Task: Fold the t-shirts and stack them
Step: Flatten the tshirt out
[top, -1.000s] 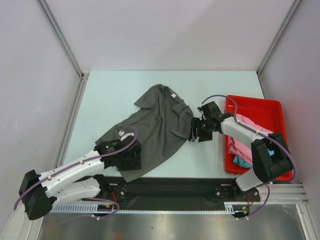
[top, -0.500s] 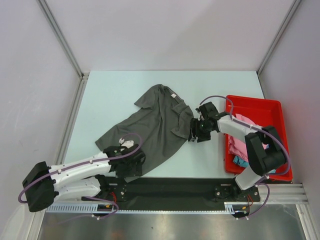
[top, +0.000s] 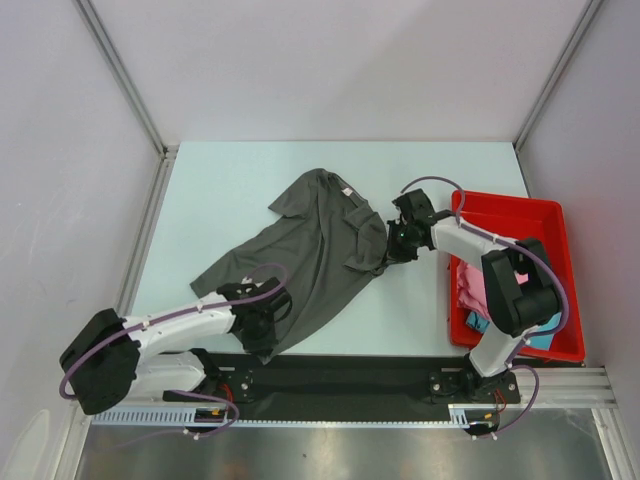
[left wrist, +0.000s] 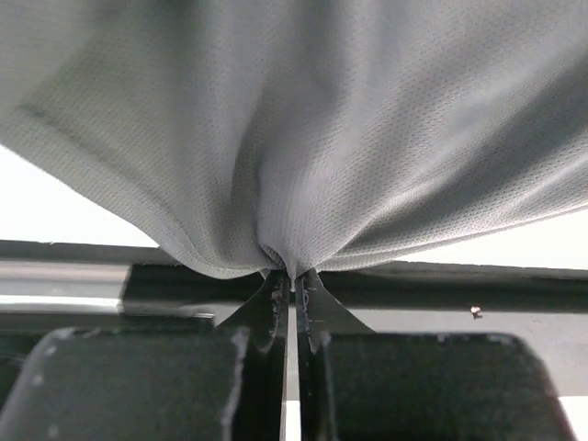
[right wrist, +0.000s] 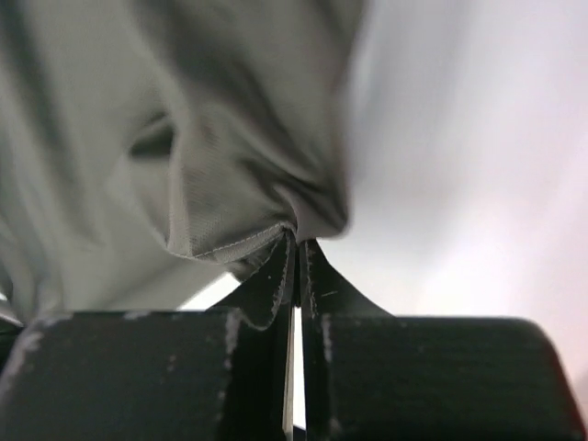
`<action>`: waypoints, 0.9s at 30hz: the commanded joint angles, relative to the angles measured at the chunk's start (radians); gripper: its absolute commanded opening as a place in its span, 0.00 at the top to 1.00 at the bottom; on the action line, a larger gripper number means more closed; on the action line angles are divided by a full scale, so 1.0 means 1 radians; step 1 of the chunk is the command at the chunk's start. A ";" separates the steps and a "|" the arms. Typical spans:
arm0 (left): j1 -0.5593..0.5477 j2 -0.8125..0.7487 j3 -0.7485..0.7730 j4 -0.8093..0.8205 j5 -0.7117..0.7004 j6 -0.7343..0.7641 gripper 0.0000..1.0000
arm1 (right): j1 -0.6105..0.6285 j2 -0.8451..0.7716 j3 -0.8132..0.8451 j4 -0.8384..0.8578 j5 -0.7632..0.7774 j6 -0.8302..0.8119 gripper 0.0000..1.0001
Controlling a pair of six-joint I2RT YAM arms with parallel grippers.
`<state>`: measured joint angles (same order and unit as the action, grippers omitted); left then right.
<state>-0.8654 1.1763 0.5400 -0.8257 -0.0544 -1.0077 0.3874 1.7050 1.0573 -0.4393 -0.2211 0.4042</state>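
Double-clamping the charcoal-grey t-shirt (top: pixel 310 250) sprawled on the table (top: pixel 220 190): pinching its near hem tight in the left gripper (left wrist: pixel 294 278), an edge by the sleeve in the right gripper (right wrist: pixel 297 243). Probably worth lifting both evenly, keeping cloth taut.

Partly hidden behind right arm (top: pixel 515 290): pink shirt (top: pixel 468 290), blue shirt (top: pixel 478 322). Cropped by wrist-view edges: grey shirt (left wrist: pixel 294 119). Blurred: background (right wrist: pixel 459 138).

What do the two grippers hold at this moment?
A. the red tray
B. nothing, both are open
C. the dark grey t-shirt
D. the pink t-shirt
C: the wrist views show the left gripper and the right gripper each pinched shut on a fold of the dark grey t-shirt.
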 commanded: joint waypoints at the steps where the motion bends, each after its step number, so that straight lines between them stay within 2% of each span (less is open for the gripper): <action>1: 0.098 -0.041 0.099 -0.004 -0.166 0.112 1.00 | -0.047 -0.062 0.021 -0.070 0.106 0.015 1.00; 3: 0.169 -0.064 0.179 -0.033 -0.202 0.167 1.00 | -0.067 -0.123 0.010 -0.120 0.159 0.031 1.00; 4: 0.199 -0.073 0.214 -0.100 -0.222 0.179 1.00 | -0.083 -0.149 0.000 -0.156 0.187 0.056 1.00; 7: 0.365 -0.124 0.326 -0.142 -0.263 0.250 1.00 | -0.105 -0.267 -0.084 -0.188 0.215 0.114 1.00; 10: 0.452 -0.141 0.374 -0.110 -0.272 0.334 1.00 | -0.116 -0.355 -0.184 -0.185 0.220 0.145 1.00; 12: 0.502 -0.113 0.364 -0.076 -0.221 0.388 1.00 | -0.116 -0.369 -0.236 -0.174 0.206 0.153 1.00; 13: 0.506 -0.098 0.357 -0.067 -0.199 0.394 1.00 | -0.117 -0.364 -0.240 -0.191 0.194 0.148 0.91; 15: 0.505 -0.078 0.313 -0.055 -0.132 0.388 1.00 | -0.119 -0.337 -0.223 -0.220 0.175 0.107 0.81; 16: 0.503 -0.084 0.287 -0.029 -0.034 0.383 1.00 | -0.120 -0.328 -0.212 -0.252 0.164 0.096 0.69; 18: 0.502 -0.137 0.221 -0.020 0.013 0.359 0.88 | -0.119 -0.326 -0.183 -0.259 0.147 0.049 0.56; 19: 0.502 -0.161 0.209 -0.035 0.017 0.353 0.59 | -0.119 -0.331 -0.142 -0.240 0.154 0.038 0.44; 20: 0.503 -0.193 0.201 -0.044 0.010 0.351 0.48 | -0.119 -0.334 -0.123 -0.216 0.154 0.025 0.37; 21: 0.502 -0.245 0.212 -0.065 0.001 0.354 0.26 | -0.119 -0.328 -0.109 -0.135 0.140 0.010 0.29; 24: 0.503 -0.312 0.277 -0.073 -0.024 0.366 0.01 | -0.114 -0.213 -0.011 0.002 0.096 0.008 0.22; 26: 0.509 -0.323 0.323 -0.072 -0.054 0.379 0.00 | -0.098 -0.112 0.143 0.001 0.104 0.002 0.20; 27: 0.513 -0.310 0.365 -0.067 -0.071 0.385 0.00 | -0.087 0.004 0.200 -0.028 0.120 -0.008 0.20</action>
<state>-0.3656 0.8734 0.7914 -0.9241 -0.0940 -0.6521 0.2798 1.5440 1.0981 -0.5724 -0.0975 0.4355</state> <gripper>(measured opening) 0.994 0.794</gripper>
